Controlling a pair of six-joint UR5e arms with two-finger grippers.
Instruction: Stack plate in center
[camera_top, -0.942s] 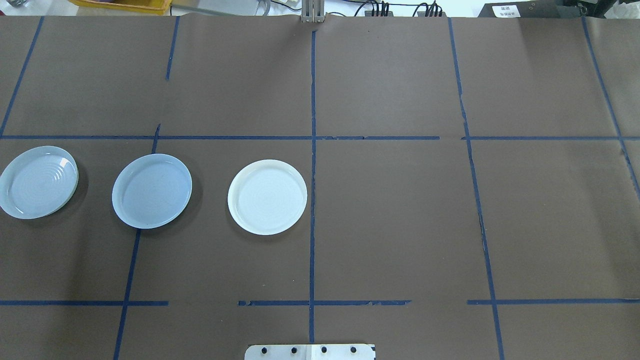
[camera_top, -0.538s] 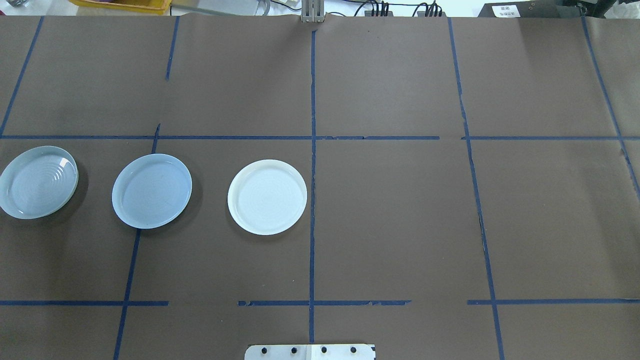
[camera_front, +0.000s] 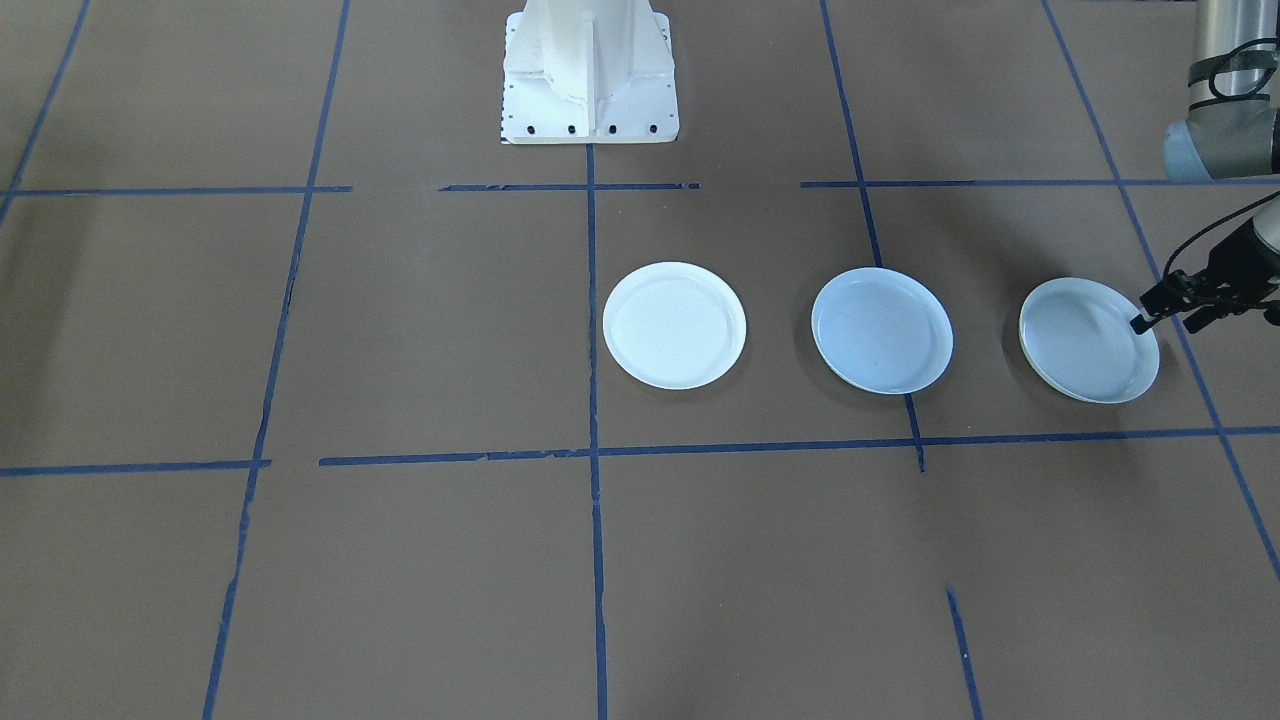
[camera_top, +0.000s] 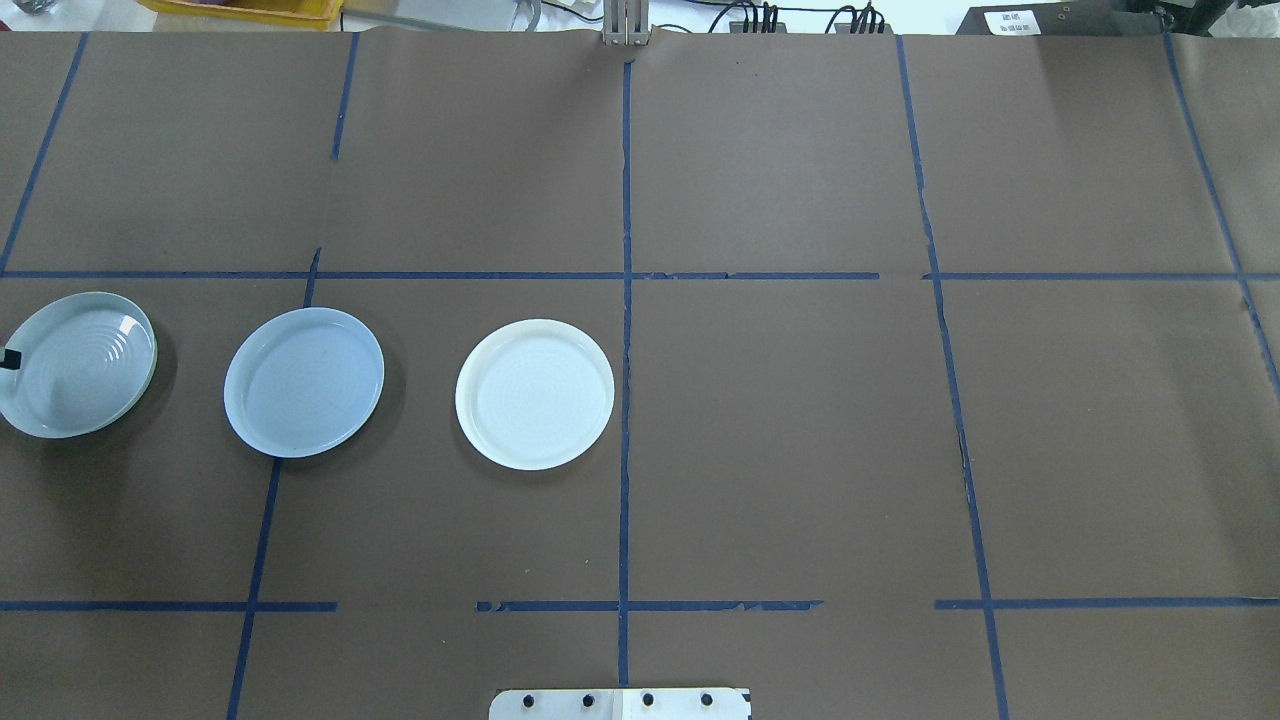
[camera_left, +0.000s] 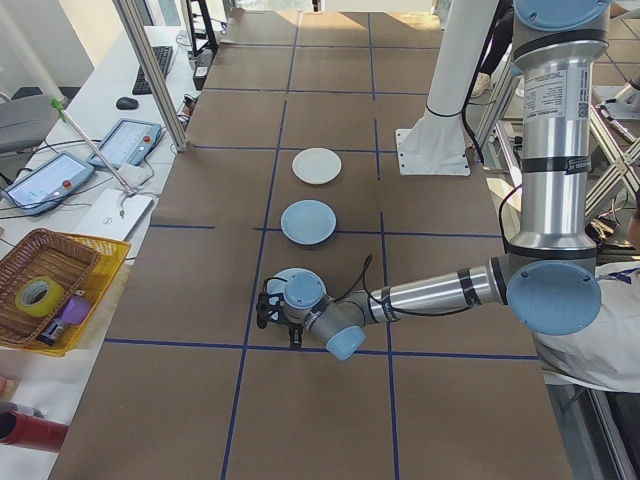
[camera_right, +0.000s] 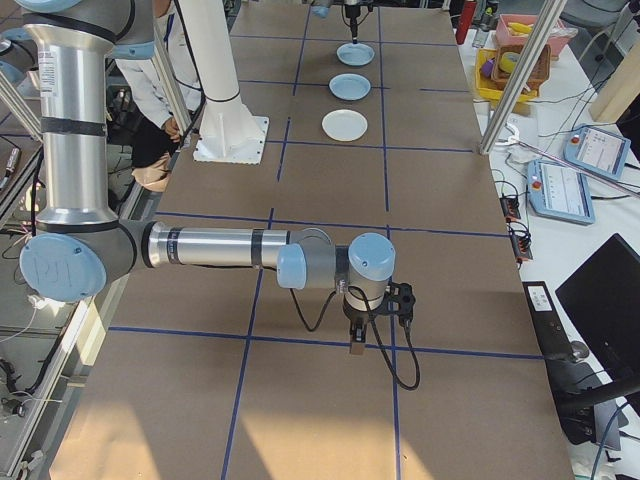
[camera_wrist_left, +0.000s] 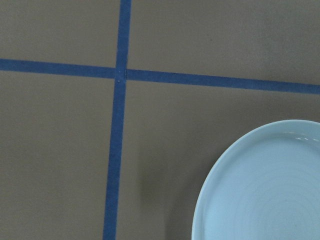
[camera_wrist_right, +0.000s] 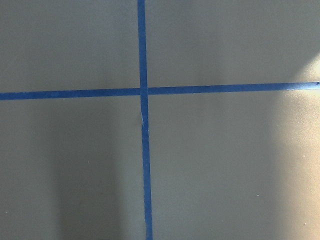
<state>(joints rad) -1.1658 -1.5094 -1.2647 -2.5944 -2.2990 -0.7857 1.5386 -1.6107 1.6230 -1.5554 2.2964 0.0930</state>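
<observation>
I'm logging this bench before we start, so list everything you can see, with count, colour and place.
smooth plate: one, pale blue, middle of the row
white plate: one, matte white, next to the centre tape line
ringed plate: one, bluish with a cream edge, at the robot's far left
table cover: one, brown, marked with a blue tape grid
basket: one, brown wicker, in a yellow tray off the table's far side
tape roll: one, yellowish, in the basket
control tablets: two, grey, on the side bench
person: one, white top, behind the robot
left tool: black, open, at the ringed plate's rim
right tool: black, over bare table; grip unclear
</observation>
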